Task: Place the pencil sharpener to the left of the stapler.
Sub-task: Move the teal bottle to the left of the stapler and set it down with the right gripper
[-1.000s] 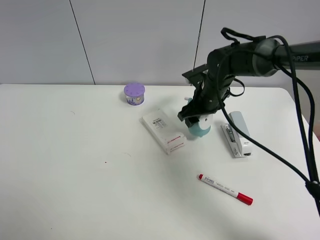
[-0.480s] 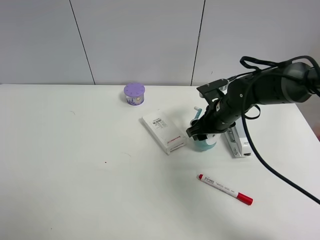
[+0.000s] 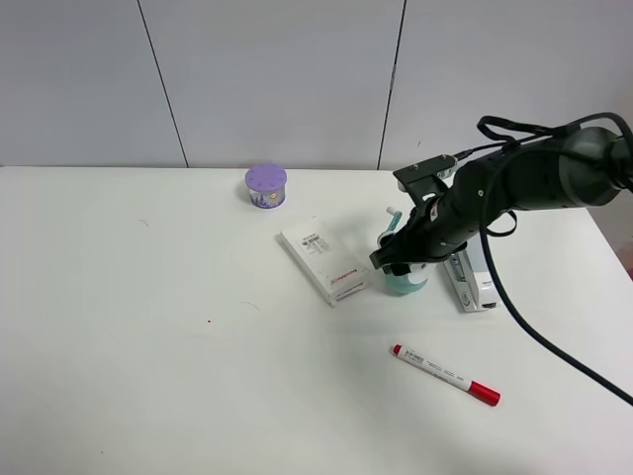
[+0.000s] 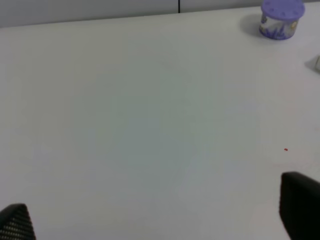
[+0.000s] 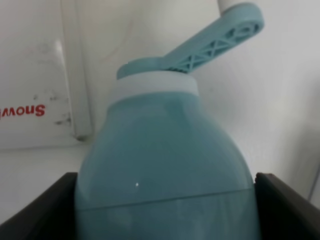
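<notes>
The teal pencil sharpener [image 3: 402,283] rests on the white table between the white box and the stapler [image 3: 475,269], just left of the stapler. My right gripper [image 3: 400,263] comes down over it and is shut on its body. The right wrist view is filled by the teal body [image 5: 165,160], with the crank handle [image 5: 210,47] sticking out beyond it and a dark finger [image 5: 40,215] pressed against each side. The arm hides part of the grey-white stapler. My left gripper [image 4: 157,215] is open above bare table, and it does not show in the exterior view.
A white box with red print [image 3: 324,260] lies close to the sharpener's left, also seen as the white box [image 5: 35,75] in the right wrist view. A purple round container [image 3: 266,185] stands at the back. A red-capped marker [image 3: 445,375] lies toward the front right.
The right arm has come down and slightly forward with the sharpener, bringing it to the table beside the stapler. Over the last half second it has barely moved.
</notes>
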### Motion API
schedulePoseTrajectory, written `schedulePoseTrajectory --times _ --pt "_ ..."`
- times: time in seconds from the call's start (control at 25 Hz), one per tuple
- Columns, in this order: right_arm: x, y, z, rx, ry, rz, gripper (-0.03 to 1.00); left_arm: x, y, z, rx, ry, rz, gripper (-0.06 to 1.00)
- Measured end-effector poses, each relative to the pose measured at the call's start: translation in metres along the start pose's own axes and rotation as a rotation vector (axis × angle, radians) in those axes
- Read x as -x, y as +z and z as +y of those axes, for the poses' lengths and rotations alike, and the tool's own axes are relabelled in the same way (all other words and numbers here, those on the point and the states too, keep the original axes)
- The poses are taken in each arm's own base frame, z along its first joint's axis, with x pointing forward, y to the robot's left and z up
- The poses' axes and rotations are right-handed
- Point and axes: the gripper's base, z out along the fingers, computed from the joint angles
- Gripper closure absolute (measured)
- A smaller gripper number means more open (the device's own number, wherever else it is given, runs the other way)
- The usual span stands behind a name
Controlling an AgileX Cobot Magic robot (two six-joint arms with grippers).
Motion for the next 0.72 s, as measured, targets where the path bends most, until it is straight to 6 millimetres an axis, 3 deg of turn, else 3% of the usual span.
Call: schedulePoseTrajectory --times 0.48,0.72 --pt "0.007 0.002 -0.005 -0.007 -0.008 -0.076 0.31 0.0 0.0 0.0 0.0 0.0 0.0 -0.05" --pt "0.004 0.013 -0.005 -0.006 -0.006 -0.064 0.31 0.0 0.0 0.0 0.0 0.0 0.0 -0.05"
